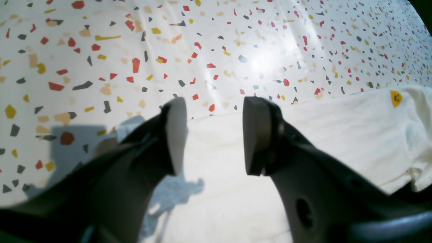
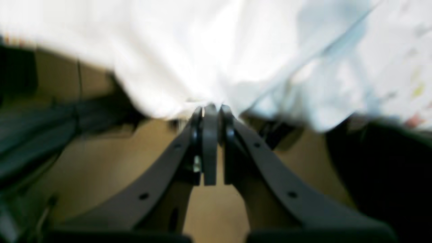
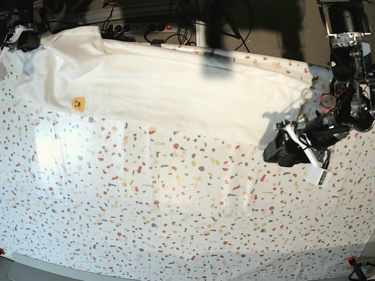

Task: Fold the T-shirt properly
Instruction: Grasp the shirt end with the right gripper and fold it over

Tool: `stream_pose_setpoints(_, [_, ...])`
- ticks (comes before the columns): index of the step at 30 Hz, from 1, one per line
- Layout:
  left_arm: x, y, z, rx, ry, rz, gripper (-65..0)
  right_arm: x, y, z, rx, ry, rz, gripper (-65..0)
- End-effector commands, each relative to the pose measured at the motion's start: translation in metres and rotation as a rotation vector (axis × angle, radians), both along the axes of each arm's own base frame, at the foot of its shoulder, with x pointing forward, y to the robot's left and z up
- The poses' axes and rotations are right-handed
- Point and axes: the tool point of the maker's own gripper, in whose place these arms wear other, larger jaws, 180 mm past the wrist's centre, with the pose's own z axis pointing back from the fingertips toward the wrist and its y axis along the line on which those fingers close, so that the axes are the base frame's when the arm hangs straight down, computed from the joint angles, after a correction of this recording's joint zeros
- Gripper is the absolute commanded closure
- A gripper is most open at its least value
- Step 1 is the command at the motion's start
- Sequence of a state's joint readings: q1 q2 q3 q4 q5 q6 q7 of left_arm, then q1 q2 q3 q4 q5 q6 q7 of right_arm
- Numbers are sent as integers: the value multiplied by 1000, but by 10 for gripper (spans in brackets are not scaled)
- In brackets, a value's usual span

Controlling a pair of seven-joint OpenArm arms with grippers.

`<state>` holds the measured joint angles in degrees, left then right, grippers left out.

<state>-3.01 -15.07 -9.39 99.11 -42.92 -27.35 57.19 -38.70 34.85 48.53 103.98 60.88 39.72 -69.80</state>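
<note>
Right gripper [image 2: 211, 113] is clamped tight on a pinch of the T-shirt [image 3: 176, 88], with white cloth bunched right at the fingertips. In the base view that arm sits way off the shirt's far left corner, up by the back edge of the table, so my guess is it's lifting and moving that end to fold it.

Left gripper [image 1: 214, 135] is the opposite: jaws partly open and nothing between them. It hovers at the other end of the shirt, right over the hem edge, with cloth under it and speckled table covering [image 1: 101, 67] just past the fingertips. Looks to me like it's lined up to come down and grab that edge, but it hasn't got hold of anything yet.

The shirt itself is folded flat in a long band across the back part of the table, plain side up as far as I can tell, with only a small yellow smiley badge [image 3: 78, 103] showing near the end the right gripper holds. Lengthwise fold already made, so I'd call this partway through.

Around the shirt:
- cables and dark clutter [image 3: 176, 23] behind its back edge, off the table
- the whole front of the table below it has just the speckled covering

Nothing sits on the shirt or blocks the left arm's drop. Only worry is the shirt's back edge running close to that cable mess.
</note>
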Motion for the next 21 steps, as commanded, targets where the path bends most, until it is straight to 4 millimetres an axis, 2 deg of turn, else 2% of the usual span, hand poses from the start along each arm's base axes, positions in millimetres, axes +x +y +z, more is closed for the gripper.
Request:
stream_pose_setpoints(1, [7,1,16,-14,-54,0,-267,13,-4,11,-29,-52,15,0])
stream_pose_setpoints(7, [7,1,16,-14,-54,0,-266,58,-5,30,-35,-215,-13,0])
stream_pose_setpoints(10, [7,1,16,-13,-54,-1,-266,72,-7,35,-50,-260,-32,0])
stream_pose_setpoints(16, [7,1,16,-14,-54,0,-266,90,-18,38,-124,-301,-84,0])
stream_pose_setpoints(21, [7,1,16,-15,-54,0,-266,94,-14,36,-117,-303,-78,0])
